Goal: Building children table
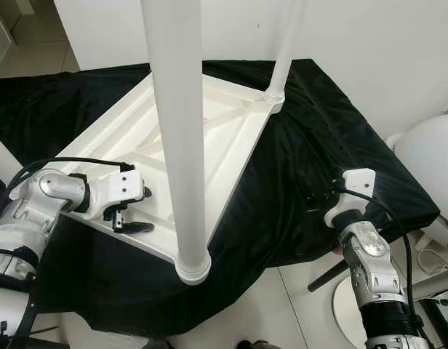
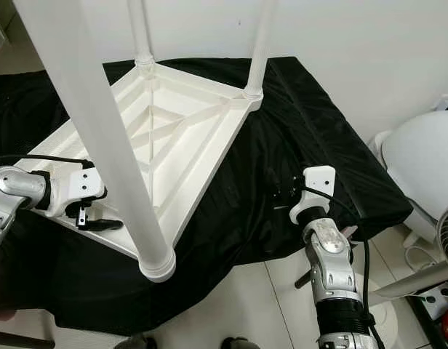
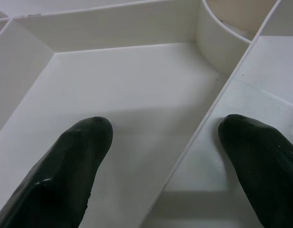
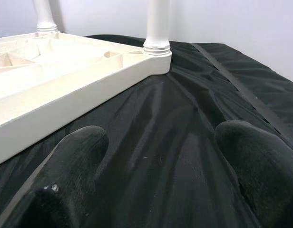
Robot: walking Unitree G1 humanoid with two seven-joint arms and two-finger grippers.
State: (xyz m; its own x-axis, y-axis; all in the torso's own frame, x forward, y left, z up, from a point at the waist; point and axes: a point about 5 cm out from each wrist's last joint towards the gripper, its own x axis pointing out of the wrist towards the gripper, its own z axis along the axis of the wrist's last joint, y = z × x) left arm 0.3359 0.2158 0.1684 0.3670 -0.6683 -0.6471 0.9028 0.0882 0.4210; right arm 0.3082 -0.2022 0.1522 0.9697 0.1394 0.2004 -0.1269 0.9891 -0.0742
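Tabletop (image 2: 188, 138), white, upside down on black cloth (image 2: 282, 123); three legs (image 2: 100, 145) upright in its corners. Left gripper (image 3: 161, 156) spread astride a tabletop rib. Right gripper (image 4: 161, 171) spread, empty, beside the tabletop. Steady the tabletop before seating the last leg.

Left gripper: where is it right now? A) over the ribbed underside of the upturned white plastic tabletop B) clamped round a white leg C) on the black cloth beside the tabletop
A: the left gripper hangs open over the upturned white plastic tabletop, its black fingers straddling a rib.
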